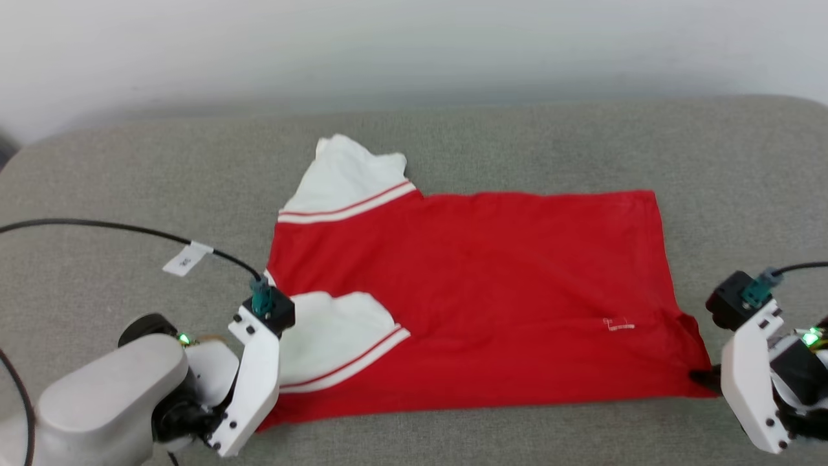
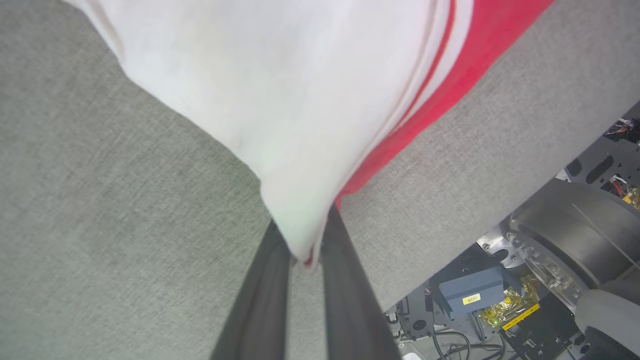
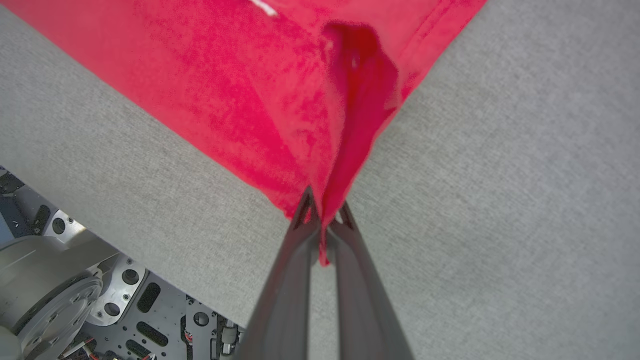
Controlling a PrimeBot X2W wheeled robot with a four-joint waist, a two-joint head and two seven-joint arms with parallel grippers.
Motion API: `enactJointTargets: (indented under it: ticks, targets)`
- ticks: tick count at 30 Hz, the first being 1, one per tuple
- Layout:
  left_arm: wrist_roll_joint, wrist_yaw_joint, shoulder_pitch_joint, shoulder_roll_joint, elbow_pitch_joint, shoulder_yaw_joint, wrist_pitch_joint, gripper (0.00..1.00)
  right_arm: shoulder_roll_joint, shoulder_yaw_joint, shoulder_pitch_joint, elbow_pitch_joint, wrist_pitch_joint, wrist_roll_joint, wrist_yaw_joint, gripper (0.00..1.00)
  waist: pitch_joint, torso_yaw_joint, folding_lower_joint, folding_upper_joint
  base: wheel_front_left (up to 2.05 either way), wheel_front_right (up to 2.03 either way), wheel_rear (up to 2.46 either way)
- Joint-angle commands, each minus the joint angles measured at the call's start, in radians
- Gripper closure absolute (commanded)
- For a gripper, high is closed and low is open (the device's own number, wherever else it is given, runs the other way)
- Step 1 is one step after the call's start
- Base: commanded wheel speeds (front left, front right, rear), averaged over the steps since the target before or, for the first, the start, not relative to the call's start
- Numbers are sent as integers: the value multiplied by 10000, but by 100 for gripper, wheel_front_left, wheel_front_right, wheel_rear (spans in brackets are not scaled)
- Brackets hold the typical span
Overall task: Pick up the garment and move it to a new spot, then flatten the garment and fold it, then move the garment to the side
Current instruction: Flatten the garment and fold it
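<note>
The garment [image 1: 479,285], a red T-shirt with white sleeves and striped trim, lies spread plain side up on the grey table [image 1: 129,168]. Its collar end points left and its hem right. One white sleeve [image 1: 346,175] sticks out at the far left, the other [image 1: 330,343] lies folded onto the near left. My left gripper [image 2: 305,235] is shut on that near sleeve [image 2: 280,110]. At the near right corner my right gripper [image 3: 322,220] is shut on the red hem corner [image 3: 320,150], its dark fingertips [image 1: 702,377] showing at the cloth's edge.
The grey fabric table runs up to a pale wall [image 1: 414,45] behind. A black cable with a white tag [image 1: 186,259] arcs over the table's left part. Below the near table edge the robot's base and electronics [image 2: 500,300] show.
</note>
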Motion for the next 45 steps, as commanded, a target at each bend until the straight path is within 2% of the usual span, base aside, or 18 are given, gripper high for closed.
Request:
enactJointTargets:
  ticks: [1,9,15,16,17,21,24,30,37,42,45]
  targets:
    - [-71,3,177,93,-70,-38,-18,100,-147,30,212,-85,-72,80,-8,100,-231,-49,0,0,0,0,0]
    - [-216,4,953,536,-659,-78,-49,100,-927,-2,1022,-795,-203,569,-9,100,-499,-89,0,0,0,0,0]
    - [-182,214,1393,496,-883,-82,-152,100,-680,-35,1533,-499,-127,573,-9,100,-487,-122,0,0,0,0,0]
    - [-41,226,1391,469,-887,-82,-253,18,-603,-61,1560,-392,-174,506,-9,69,-482,-116,0,0,0,0,0]
    - [102,288,1440,340,-724,-13,-660,0,-332,-263,1675,-168,-488,318,-8,0,-522,-74,0,0,0,0,0]
    - [201,282,1193,541,-625,195,-1037,0,-263,-743,1700,-95,-1337,-131,-8,0,-696,-11,0,0,0,0,0]
    - [221,348,886,786,-790,620,-1579,0,-130,-1392,1645,8,-2663,-864,-8,0,-805,-17,0,0,0,0,0]
    - [1270,813,81,956,-606,1337,-3123,0,839,-3379,2071,655,-5420,-2319,-8,0,-748,-171,0,0,0,0,0]
    - [2138,1172,-1266,526,299,1924,-4047,0,2625,-6302,3065,31,-7553,-4192,-6,0,-231,-571,0,0,0,0,0]
    - [2203,1115,-2325,123,1087,2233,-3838,0,4289,-8439,4049,-1505,-7948,-5535,-8,0,500,-999,0,0,0,0,0]
    - [2219,1039,-2987,-138,1564,2357,-3608,0,5131,-9198,4610,-2440,-8003,-6384,-9,0,1019,-1246,0,0,0,0,0]
